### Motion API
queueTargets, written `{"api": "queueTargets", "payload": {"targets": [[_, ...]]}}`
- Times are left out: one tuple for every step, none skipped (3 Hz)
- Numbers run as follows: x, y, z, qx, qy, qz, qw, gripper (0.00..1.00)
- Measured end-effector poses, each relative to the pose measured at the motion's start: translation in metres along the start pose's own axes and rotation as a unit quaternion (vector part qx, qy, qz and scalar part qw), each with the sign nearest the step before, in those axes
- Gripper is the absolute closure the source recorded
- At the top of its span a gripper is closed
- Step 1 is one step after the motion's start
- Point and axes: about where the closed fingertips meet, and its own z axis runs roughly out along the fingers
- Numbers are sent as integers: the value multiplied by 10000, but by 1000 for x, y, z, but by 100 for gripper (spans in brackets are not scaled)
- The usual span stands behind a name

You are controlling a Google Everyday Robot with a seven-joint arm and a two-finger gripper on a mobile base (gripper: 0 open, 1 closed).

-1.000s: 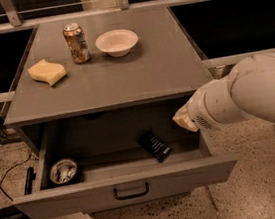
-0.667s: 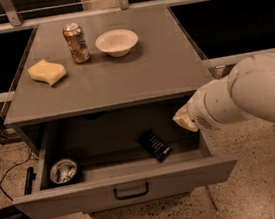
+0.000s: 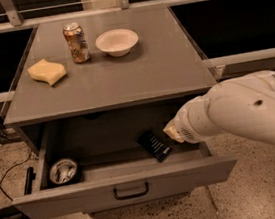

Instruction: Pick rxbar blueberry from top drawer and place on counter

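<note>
The step in hand looks like the reach into the wide, shallow grey top drawer, which stands open. The small flat navy-blue rxbar blueberry lies angled on the drawer floor, right of centre and well apart from the round dark tin in the left corner. A good grasp would likely descend from above, match the bar's tilt, close across its narrow width and stay clear of the flat matte grey counter edge overhead. The thick white arm slopes down-left from the right. Its gripper hangs just beside the bar, and whether it is spread or closed cannot be told.
</note>
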Motion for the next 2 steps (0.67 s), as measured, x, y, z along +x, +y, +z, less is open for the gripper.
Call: {"api": "queueTargets", "payload": {"targets": [[0,8,26,-49,-32,160,9999,100],[1,18,50,-143,-77,302,9994,100]]}}
